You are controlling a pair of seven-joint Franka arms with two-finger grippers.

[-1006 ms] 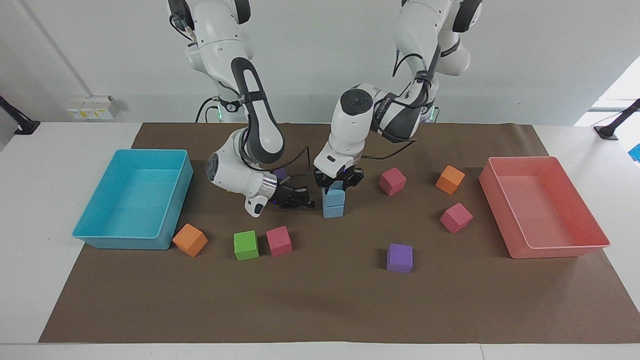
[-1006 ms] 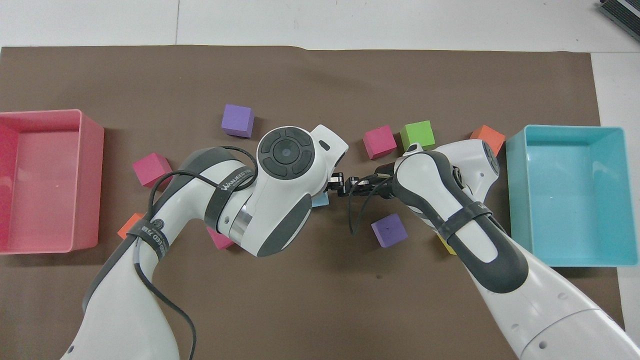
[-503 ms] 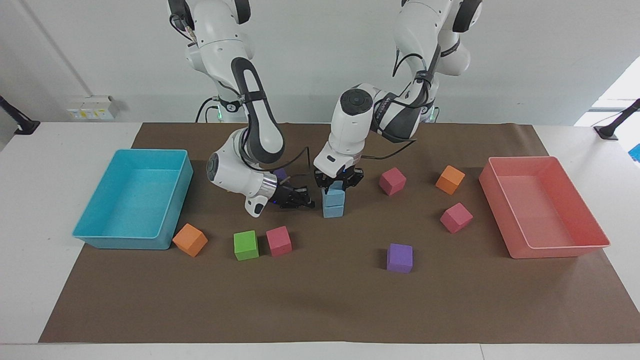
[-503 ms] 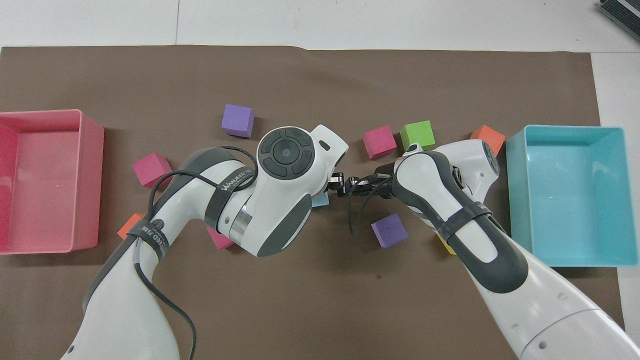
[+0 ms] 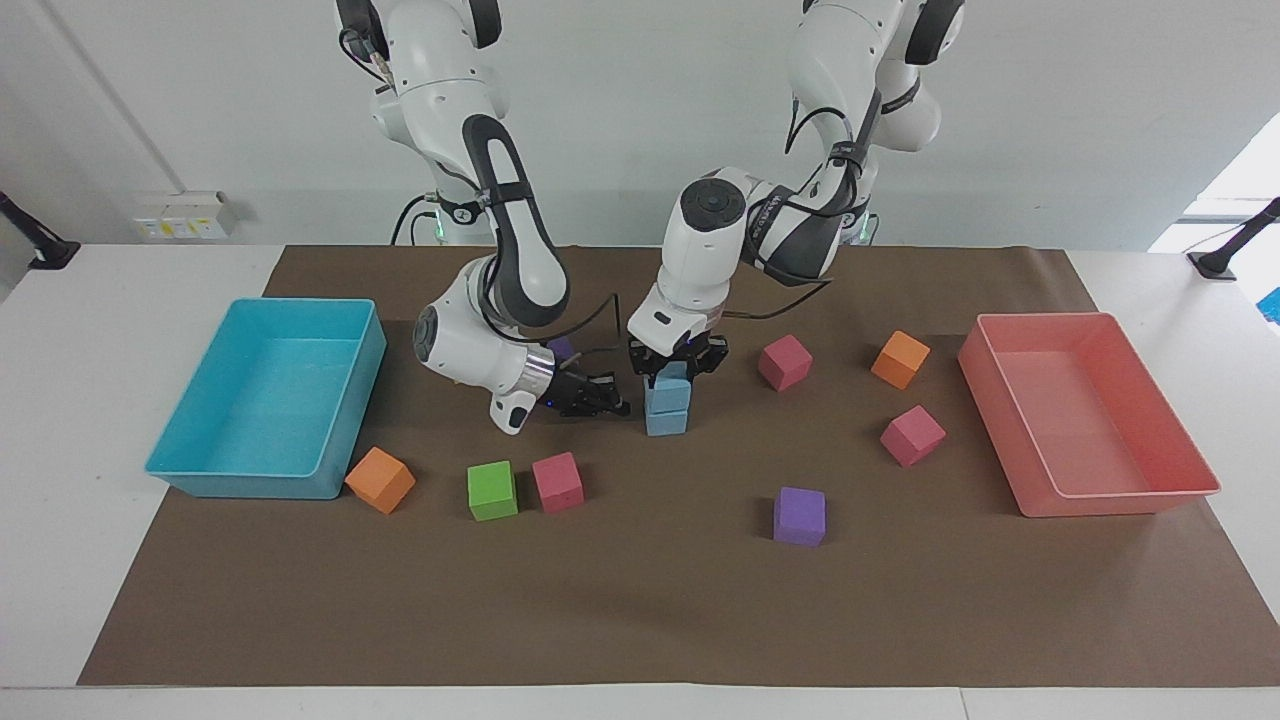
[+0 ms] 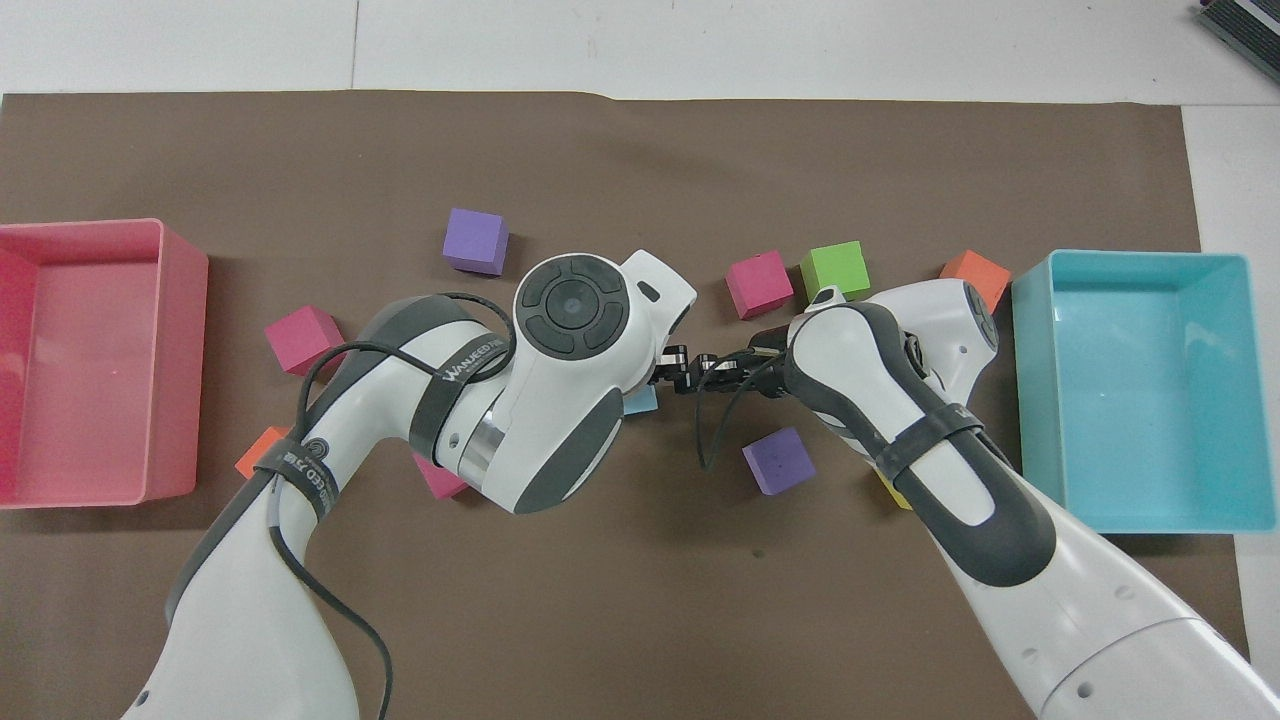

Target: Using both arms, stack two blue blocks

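Observation:
Two blue blocks stand stacked in the middle of the brown mat, the upper blue block (image 5: 668,388) squarely on the lower blue block (image 5: 667,421). My left gripper (image 5: 673,368) comes straight down onto the upper block and sits around its top. My right gripper (image 5: 608,404) lies low and slanted down just beside the stack, toward the right arm's end of the table, shut and holding nothing. In the overhead view the left wrist covers the stack, and only a sliver of a blue block (image 6: 643,400) shows.
A turquoise tray (image 5: 250,486) stands at the right arm's end and a pink tray (image 5: 1110,502) at the left arm's end. Scattered around the stack are pink cubes (image 5: 784,362), orange cubes (image 5: 900,359), a green cube (image 5: 492,490) and purple cubes (image 5: 799,516).

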